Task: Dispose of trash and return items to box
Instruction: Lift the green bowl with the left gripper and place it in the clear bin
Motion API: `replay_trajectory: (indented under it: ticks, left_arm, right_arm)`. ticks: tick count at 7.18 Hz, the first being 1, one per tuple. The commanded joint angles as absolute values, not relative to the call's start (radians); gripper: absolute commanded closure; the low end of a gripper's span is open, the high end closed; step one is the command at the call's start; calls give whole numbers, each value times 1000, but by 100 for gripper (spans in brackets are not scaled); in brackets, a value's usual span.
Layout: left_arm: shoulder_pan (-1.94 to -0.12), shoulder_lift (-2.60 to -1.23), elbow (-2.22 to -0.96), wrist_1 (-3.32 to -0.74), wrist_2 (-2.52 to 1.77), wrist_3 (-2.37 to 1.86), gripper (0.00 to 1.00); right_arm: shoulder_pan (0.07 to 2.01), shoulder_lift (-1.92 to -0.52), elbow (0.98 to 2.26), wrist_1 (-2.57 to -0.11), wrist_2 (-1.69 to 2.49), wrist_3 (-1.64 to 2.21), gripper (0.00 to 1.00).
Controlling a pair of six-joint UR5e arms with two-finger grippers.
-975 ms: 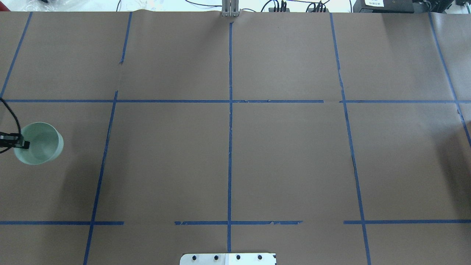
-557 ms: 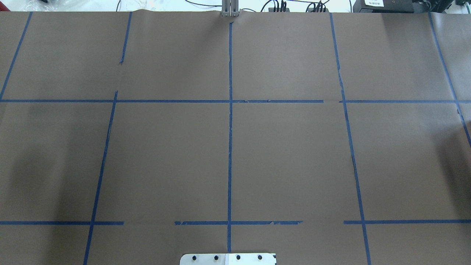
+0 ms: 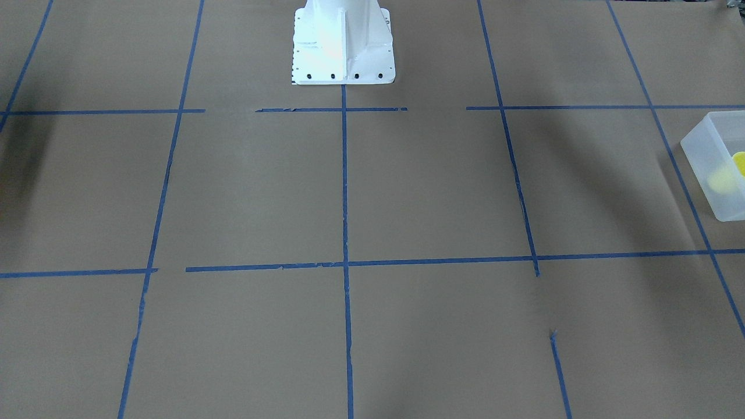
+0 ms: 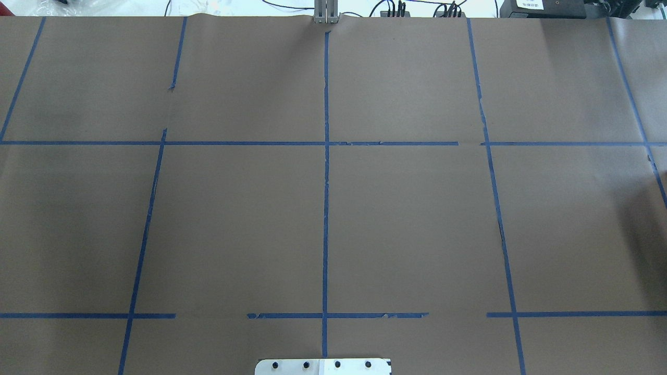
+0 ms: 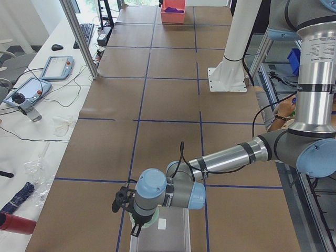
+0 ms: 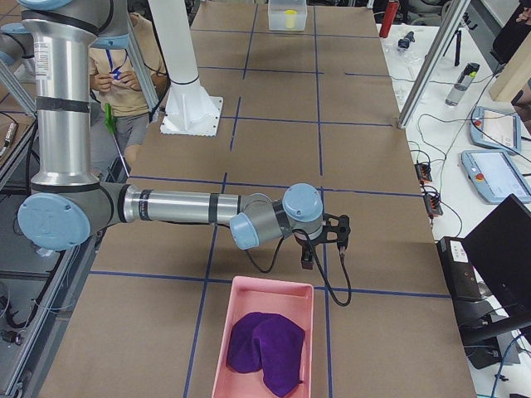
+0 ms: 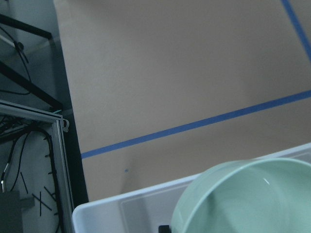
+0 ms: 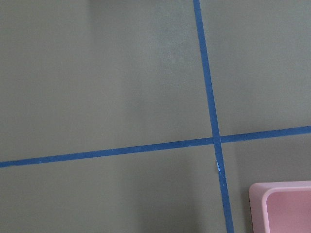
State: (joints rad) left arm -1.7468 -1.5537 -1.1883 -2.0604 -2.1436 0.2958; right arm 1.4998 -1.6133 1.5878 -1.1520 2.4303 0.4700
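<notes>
The box [image 3: 707, 152], a frosted-white bin, stands at the table's edge on my left side and holds the yellow cup [image 3: 740, 163]. It also shows far off in the exterior right view [image 6: 288, 16]. My left gripper [image 5: 139, 223] hangs over that box [image 5: 170, 236], shut on the rim of a mint-green cup [image 7: 248, 199]. In the left wrist view the cup overlaps the box's near wall [image 7: 126, 204]. My right gripper [image 6: 309, 255] hovers just beyond a pink bin [image 6: 224, 332]; I cannot tell whether it is open or shut.
The pink bin holds a purple cloth [image 6: 265, 348]; its corner shows in the right wrist view [image 8: 282, 206]. A white post stands at the middle of the table's edge. Brown paper with blue tape lines [image 4: 325, 172] covers the table. A person [image 6: 124, 75] stands behind the robot.
In the overhead view my left gripper and the mint-green cup have left the frame past its left edge. The rest of the table looks the same.
</notes>
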Motion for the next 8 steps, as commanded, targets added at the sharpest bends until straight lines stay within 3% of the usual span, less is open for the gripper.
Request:
replay_trajectory:
  ticks: [1, 2, 3, 4, 5, 8]
  left_arm:
    - [-1753, -1540, -1114, -2062, -2144, 296, 100]
    - [-1752, -1539, -1111, -2062, -2157, 293, 77]
    - [-1752, -1537, -1114, -2063, -2192, 293, 20]
    - [-1752, -1523, -1126, -2060, -2266, 288, 0]
    - [-1753, -1510, -1178, -2057, -2313, 255, 0]
    - [-1688, -1483, -1485, -2051, -2433, -1, 0]
  right_arm:
    - [1493, -1614, 1585, -1149, 2428, 472, 0]
    - [1485, -1614, 1583, -1149, 2430, 489, 0]
    - [1468, -1614, 1571, -1149, 2425, 489, 0]
    - [1465, -1614, 1568, -1147, 2430, 497, 0]
    - [1459, -1614, 1578, -1146, 2433, 532, 0]
    - [1445, -1614, 1710, -1157, 2441, 618, 0]
